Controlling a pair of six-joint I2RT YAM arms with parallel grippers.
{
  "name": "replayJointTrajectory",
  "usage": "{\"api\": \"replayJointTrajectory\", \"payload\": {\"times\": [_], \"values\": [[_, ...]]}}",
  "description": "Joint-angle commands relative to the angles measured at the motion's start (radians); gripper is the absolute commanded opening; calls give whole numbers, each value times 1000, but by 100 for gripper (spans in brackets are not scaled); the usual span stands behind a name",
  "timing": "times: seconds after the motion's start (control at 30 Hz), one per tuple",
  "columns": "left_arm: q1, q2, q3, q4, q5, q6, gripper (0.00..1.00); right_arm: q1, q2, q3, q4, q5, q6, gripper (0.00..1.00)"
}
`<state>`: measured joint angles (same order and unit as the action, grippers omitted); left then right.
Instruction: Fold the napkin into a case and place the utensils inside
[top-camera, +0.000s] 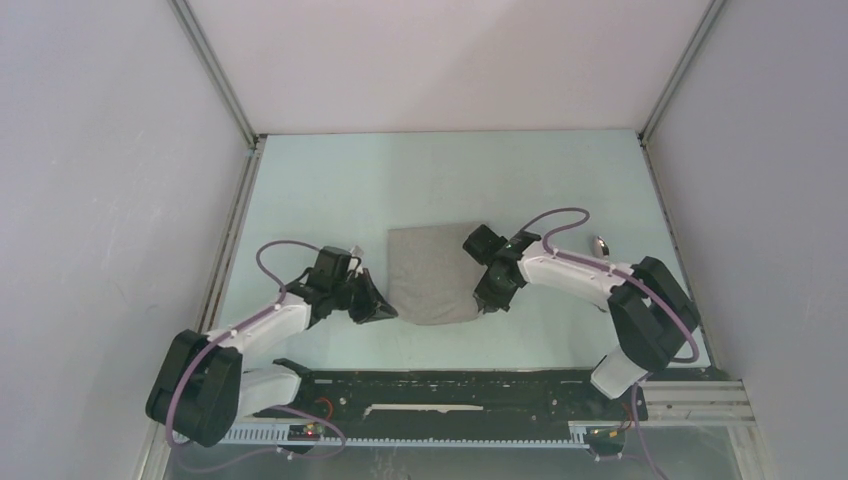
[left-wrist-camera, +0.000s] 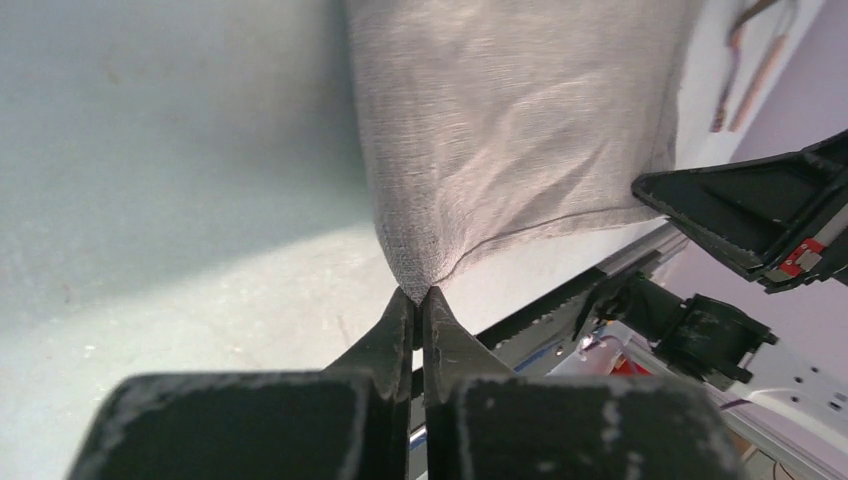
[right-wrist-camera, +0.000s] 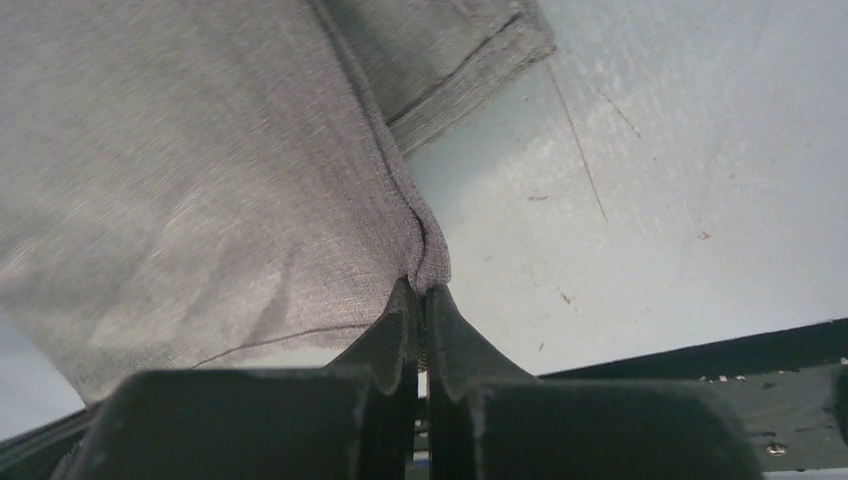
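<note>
The grey-beige napkin lies mid-table, folded over on itself. My left gripper is shut on its near left corner, pinched between the closed jaws. My right gripper is shut on its near right corner, and the cloth is lifted slightly there. A second layer of the napkin with a hemmed edge shows behind. The utensils lie at the right: a spoon tip shows past the right arm, and two pinkish handles show in the left wrist view. No finished case is in view.
A black rail runs along the near table edge. Metal frame posts and white walls bound the table on both sides. The right arm lies between the napkin and the utensils.
</note>
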<state>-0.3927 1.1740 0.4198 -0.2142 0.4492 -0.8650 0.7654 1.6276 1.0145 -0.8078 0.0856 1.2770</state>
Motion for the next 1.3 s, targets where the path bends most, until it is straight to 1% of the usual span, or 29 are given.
{"api": "replayJointTrajectory", "payload": {"times": [0.0,0.1,0.27,0.4,0.47,0.57,0.7,0.87,0.97,1.03,1.13,1.27], "values": [[-3,-77,98,-67,6,-12,0,-24,-95,78,-44,31,-108,0],[-2,-60,185,-103,-25,2,0,-78,-118,112,22,45,-227,0],[28,100,410,-128,-88,32,0,-206,-71,213,239,-2,-560,0],[65,270,630,-139,-133,51,0,-297,76,430,280,-35,-725,0],[88,348,739,-147,-124,51,0,-325,139,527,301,-39,-793,0],[116,429,868,-144,-123,43,0,-363,217,665,321,-65,-846,0],[154,492,1019,-143,-148,58,0,-404,339,884,316,-160,-865,0],[178,587,1155,-118,-104,85,0,-418,516,1134,298,-247,-881,0],[181,614,1177,-118,-74,89,0,-434,583,1230,275,-294,-872,0],[181,616,1166,-117,-62,92,0,-437,585,1230,282,-318,-870,0],[178,595,1113,-105,-39,91,0,-431,541,1156,287,-330,-877,0],[147,544,989,-81,9,85,0,-431,432,922,306,-319,-871,0]]}}
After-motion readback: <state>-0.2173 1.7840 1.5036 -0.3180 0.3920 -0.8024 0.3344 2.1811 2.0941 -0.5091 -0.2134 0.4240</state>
